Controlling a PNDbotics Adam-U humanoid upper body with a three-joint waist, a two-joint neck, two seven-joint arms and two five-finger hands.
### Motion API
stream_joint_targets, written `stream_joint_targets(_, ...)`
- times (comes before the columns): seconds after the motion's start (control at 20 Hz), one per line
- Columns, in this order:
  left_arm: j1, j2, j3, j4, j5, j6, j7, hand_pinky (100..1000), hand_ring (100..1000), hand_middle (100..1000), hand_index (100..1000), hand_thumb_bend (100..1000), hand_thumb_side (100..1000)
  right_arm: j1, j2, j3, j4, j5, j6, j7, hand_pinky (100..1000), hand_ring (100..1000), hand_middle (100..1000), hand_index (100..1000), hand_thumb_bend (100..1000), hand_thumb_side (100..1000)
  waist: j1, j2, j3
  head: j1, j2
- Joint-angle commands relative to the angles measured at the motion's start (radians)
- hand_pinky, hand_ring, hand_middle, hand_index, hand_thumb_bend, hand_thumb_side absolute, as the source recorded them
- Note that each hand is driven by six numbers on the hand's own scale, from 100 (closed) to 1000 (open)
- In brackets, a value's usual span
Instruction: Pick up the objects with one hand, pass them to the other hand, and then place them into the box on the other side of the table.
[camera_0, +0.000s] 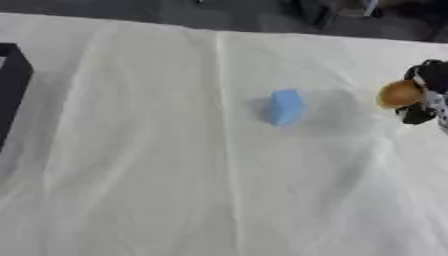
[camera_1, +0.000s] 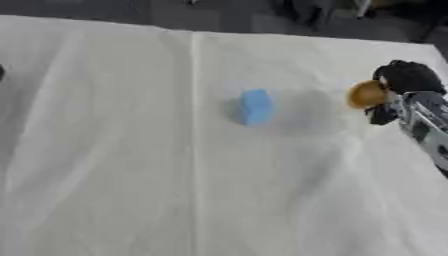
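Left eye view: right hand (camera_0: 426, 95) at right edge, fingers (camera_0: 415, 115) curled round a round orange-brown object (camera_0: 399, 94), right of the blue block (camera_0: 285, 106) on the white-clothed tabletop (camera_0: 175, 175). Dark box (camera_0: 12, 85) far left of block. No writing readable. Right eye view: same hold; block mid-table.

A white tablecloth (camera_0: 175, 190) with long creases covers the table; beyond its far edge, dark floor (camera_0: 175, 12).

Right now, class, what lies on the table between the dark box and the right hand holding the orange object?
Only the blue block on white cloth, between box and right hand; left eye view.
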Motion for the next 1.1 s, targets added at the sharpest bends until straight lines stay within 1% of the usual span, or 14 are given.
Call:
stream_joint_targets(0.05, -0.003, 0.031, 0.014, -0.017, 0.002, 0.000, 0.004, 988, 471, 681, 847, 501, 774, 0.010, -0.013, -0.021, -0.108, -0.029, 0.045, -0.057, 813, 613, 371, 432, 224, 100, 0.009, -0.034, -0.006, 0.005, 0.006)
stream_joint_targets(0.15, -0.002, 0.035, 0.015, -0.017, 0.005, 0.002, 0.003, 987, 471, 681, 847, 501, 772, 0.015, 0.008, -0.012, -0.173, -0.058, 0.087, -0.104, 757, 609, 369, 433, 226, 100, 0.017, -0.041, -0.014, 0.012, 0.011)
stream_joint_targets(0.2, -0.001, 0.037, 0.016, -0.017, 0.006, 0.004, 0.003, 987, 471, 681, 847, 501, 772, 0.012, 0.017, -0.006, -0.189, -0.074, 0.099, -0.131, 720, 605, 372, 432, 349, 100, 0.019, -0.044, -0.017, 0.016, 0.013)
stream_joint_targets(0.25, -0.001, 0.039, 0.016, -0.017, 0.006, 0.005, 0.003, 987, 471, 681, 847, 500, 772, 0.006, 0.028, 0.001, -0.196, -0.094, 0.105, -0.162, 720, 605, 366, 432, 228, 100, 0.022, -0.048, -0.019, 0.020, 0.017)
stream_joint_targets(0.3, 0.000, 0.041, 0.017, -0.017, 0.008, 0.008, 0.004, 987, 471, 681, 847, 501, 771, -0.008, 0.044, 0.009, -0.200, -0.116, 0.107, -0.198, 664, 600, 363, 432, 226, 100, 0.026, -0.054, -0.024, 0.026, 0.021)
stream_joint_targets(0.35, 0.001, 0.043, 0.018, -0.017, 0.012, 0.011, 0.006, 987, 471, 681, 847, 501, 771, -0.020, 0.058, 0.020, -0.202, -0.136, 0.106, -0.233, 653, 599, 362, 432, 227, 100, 0.030, -0.059, -0.028, 0.031, 0.025)
stream_joint_targets(0.5, 0.008, 0.052, 0.019, -0.017, 0.020, 0.023, 0.011, 987, 471, 681, 847, 502, 771, -0.052, 0.094, 0.063, -0.203, -0.177, 0.089, -0.319, 613, 595, 363, 433, 224, 100, 0.044, -0.076, -0.046, 0.050, 0.038)
stream_joint_targets(0.7, 0.011, 0.069, 0.020, -0.017, 0.030, 0.041, 0.015, 986, 471, 681, 848, 506, 768, -0.109, 0.145, 0.120, -0.203, -0.191, 0.060, -0.402, 545, 589, 365, 437, 213, 100, 0.058, -0.101, -0.072, 0.081, 0.057)
stream_joint_targets(0.75, 0.009, 0.078, 0.017, -0.017, 0.033, 0.050, 0.014, 984, 471, 681, 848, 509, 766, -0.128, 0.162, 0.133, -0.203, -0.192, 0.047, -0.424, 520, 585, 366, 437, 256, 100, 0.062, -0.108, -0.079, 0.091, 0.062)
stream_joint_targets(0.8, 0.007, 0.087, 0.015, -0.017, 0.035, 0.060, 0.012, 984, 471, 681, 848, 509, 764, -0.144, 0.179, 0.147, -0.203, -0.193, 0.034, -0.444, 514, 583, 364, 437, 206, 100, 0.064, -0.114, -0.084, 0.100, 0.066)
stream_joint_targets(0.85, 0.003, 0.097, 0.013, -0.017, 0.037, 0.070, 0.009, 984, 472, 681, 848, 510, 761, -0.157, 0.196, 0.161, -0.203, -0.194, 0.021, -0.461, 504, 582, 364, 437, 201, 100, 0.066, -0.121, -0.090, 0.110, 0.071)
stream_joint_targets(0.9, -0.001, 0.108, 0.011, -0.017, 0.038, 0.078, 0.005, 983, 472, 680, 848, 510, 760, -0.169, 0.212, 0.175, -0.203, -0.196, 0.010, -0.474, 492, 580, 364, 437, 258, 100, 0.068, -0.126, -0.094, 0.119, 0.075)
stream_joint_targets(0.95, -0.006, 0.118, 0.008, -0.017, 0.040, 0.087, 0.001, 983, 472, 680, 849, 510, 759, -0.182, 0.230, 0.189, -0.203, -0.199, -0.001, -0.486, 479, 579, 363, 437, 179, 100, 0.069, -0.132, -0.098, 0.128, 0.079)
stream_joint_targets(1.1, -0.021, 0.148, 0.001, -0.017, 0.051, 0.113, -0.015, 981, 473, 681, 853, 508, 760, -0.219, 0.290, 0.233, -0.203, -0.205, -0.028, -0.519, 464, 575, 364, 439, 154, 100, 0.071, -0.148, -0.109, 0.155, 0.091)
